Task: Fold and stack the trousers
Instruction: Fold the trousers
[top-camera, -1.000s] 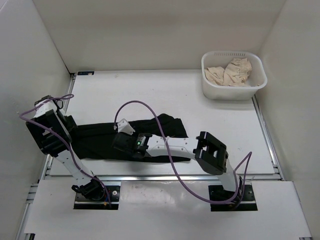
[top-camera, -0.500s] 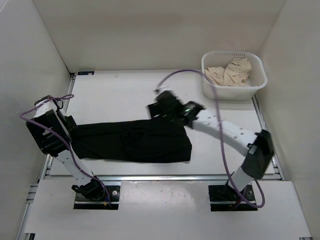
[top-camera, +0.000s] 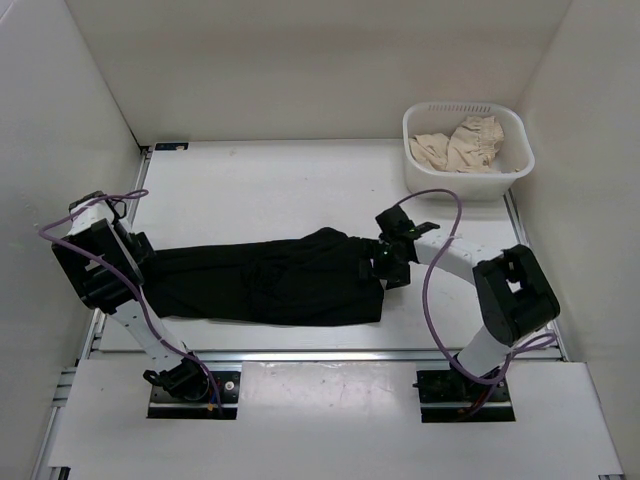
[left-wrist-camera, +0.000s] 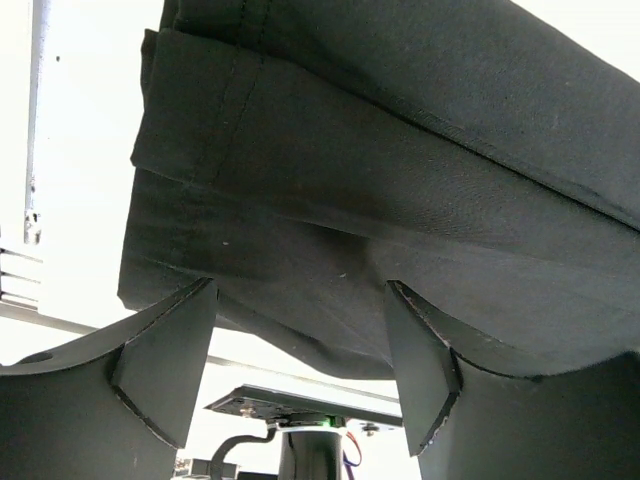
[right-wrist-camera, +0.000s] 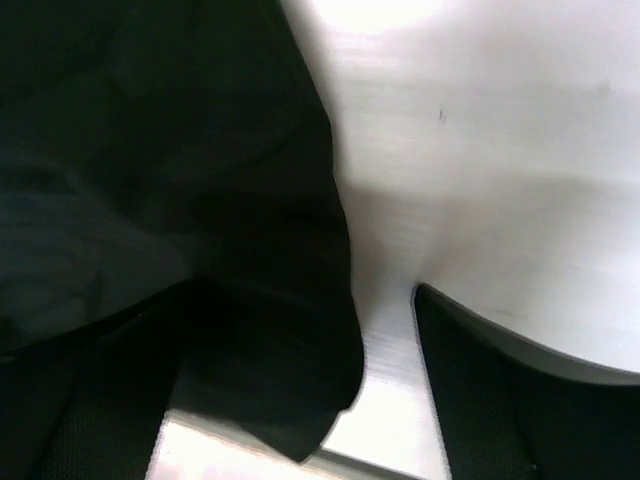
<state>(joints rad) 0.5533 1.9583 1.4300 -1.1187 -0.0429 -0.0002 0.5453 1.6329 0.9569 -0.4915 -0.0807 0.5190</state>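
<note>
At the left end, the left hand (left-wrist-camera: 300, 288) sits low with its two fingers (left-wrist-camera: 160, 370) spread wide on either side of the hemmed end of the trousers (top-camera: 265, 285). It is released, not pinching, and its arm is folded back steeply over its base beside the left wall. The trousers lie as one long black band across the near half of the surface (top-camera: 300, 190), running from that hand towards the right, flat but rumpled at the middle and at the far right end. The cloth looks soft, light and limp, so it will likely sag and slide rather than hold a crease. The stitched hem on the left and the thicker bunched edge on the right look like the surest places to pinch. At that right end the right hand (top-camera: 383, 270) reaches in low from the right, its elbow raised near its base. Its fingers are apart, with the corner of the cloth lying between them, not closed on it.
</note>
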